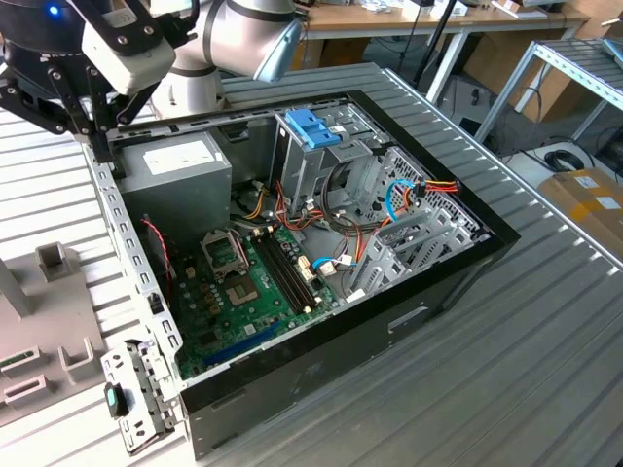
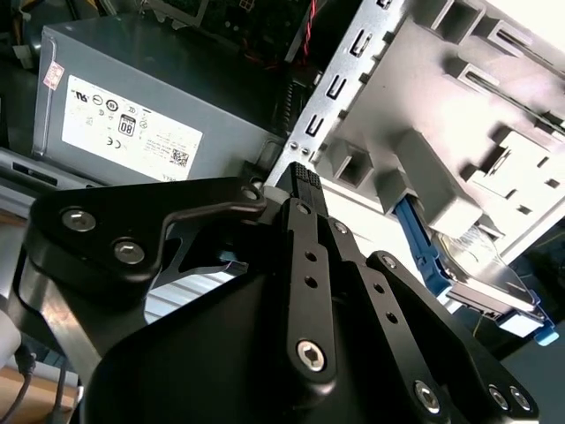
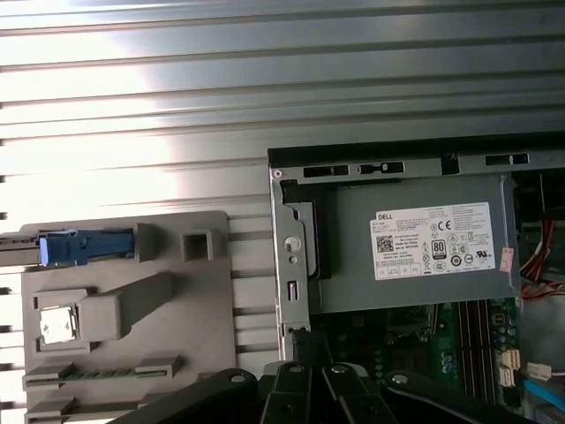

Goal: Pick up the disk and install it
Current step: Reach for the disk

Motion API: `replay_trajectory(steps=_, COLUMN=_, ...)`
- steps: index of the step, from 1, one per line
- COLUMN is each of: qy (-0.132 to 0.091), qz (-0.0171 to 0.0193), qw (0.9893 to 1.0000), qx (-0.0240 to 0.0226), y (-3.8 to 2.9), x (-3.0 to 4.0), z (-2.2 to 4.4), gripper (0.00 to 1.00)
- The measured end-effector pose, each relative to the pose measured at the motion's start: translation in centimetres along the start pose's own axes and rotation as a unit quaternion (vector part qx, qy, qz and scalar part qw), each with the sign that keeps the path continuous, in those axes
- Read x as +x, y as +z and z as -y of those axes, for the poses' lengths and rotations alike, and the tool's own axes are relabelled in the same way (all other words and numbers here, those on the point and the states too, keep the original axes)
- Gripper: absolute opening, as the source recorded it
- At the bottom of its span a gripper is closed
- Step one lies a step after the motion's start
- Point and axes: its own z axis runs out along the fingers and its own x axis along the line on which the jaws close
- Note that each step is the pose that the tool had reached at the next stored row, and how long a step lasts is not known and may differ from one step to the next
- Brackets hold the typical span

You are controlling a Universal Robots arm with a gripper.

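Hovering over the computer case [image 2: 344, 75] rim, the gripper [image 2: 305, 177] is clenched on nothing; the disk [image 2: 481, 276] rests in a grey holder [image 2: 415, 97] near it, untouched.

Grey fixture post [image 3: 146, 240] just beside disk [image 3: 84, 247], chassis wall [image 3: 290, 256] near.

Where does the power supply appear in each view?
Exterior view: the power supply sits in the computer case's corner nearest the arm.
Second wrist view: its labelled side shows behind the perforated case wall.
First wrist view: its labelled face is toward the camera, in the case corner.
Shared landmark: the grey fixture beside that case wall.
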Motion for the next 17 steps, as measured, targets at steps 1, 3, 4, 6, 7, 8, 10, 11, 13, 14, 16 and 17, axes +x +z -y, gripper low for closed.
replay_trajectory(steps=1, qy=0.000, qz=0.0000, qw=1.0000, qx=0.0000, y=0.00, x=0.07, z=0.00, gripper=0.10)
replay_trajectory(steps=3, qy=0.000, qz=0.0000, qw=1.0000, qx=0.0000, y=0.00, x=0.15, z=0.01, gripper=0.10)
replay_trajectory(steps=4, qy=0.000, qz=0.0000, qw=1.0000, qx=0.0000, y=0.00, x=0.20, z=0.02, gripper=0.10)
replay_trajectory(steps=6, qy=0.000, qz=0.0000, qw=1.0000, qx=0.0000, y=-0.01, x=0.38, z=0.03, gripper=0.10)
replay_trajectory(steps=7, qy=0.000, qz=0.0000, qw=1.0000, qx=0.0000, y=-0.01, x=0.45, z=0.03, gripper=0.10)
replay_trajectory(steps=8, qy=0.000, qz=0.0000, qw=1.0000, qx=0.0000, y=-0.01, x=0.52, z=0.04, gripper=0.10)
replay_trajectory(steps=10, qy=0.000, qz=0.0000, qw=1.0000, qx=0.0000, y=-0.01, x=0.62, z=0.05, gripper=0.10)
replay_trajectory(steps=11, qy=0.000, qz=0.0000, qw=1.0000, qx=0.0000, y=-0.02, x=0.68, z=0.05, gripper=0.10)
replay_trajectory(steps=13, qy=0.000, qz=0.0000, qw=1.0000, qx=0.0000, y=-0.02, x=0.82, z=0.06, gripper=0.10)
replay_trajectory(steps=14, qy=0.000, qz=0.0000, qw=1.0000, qx=0.0000, y=-0.02, x=0.85, z=0.06, gripper=0.10)
replay_trajectory(steps=16, qy=0.000, qz=0.0000, qw=1.0000, qx=0.0000, y=-0.02, x=0.93, z=0.07, gripper=0.10)
replay_trajectory(steps=17, qy=0.000, qz=0.0000, qw=1.0000, qx=0.0000, y=-0.02, x=0.97, z=0.07, gripper=0.10)
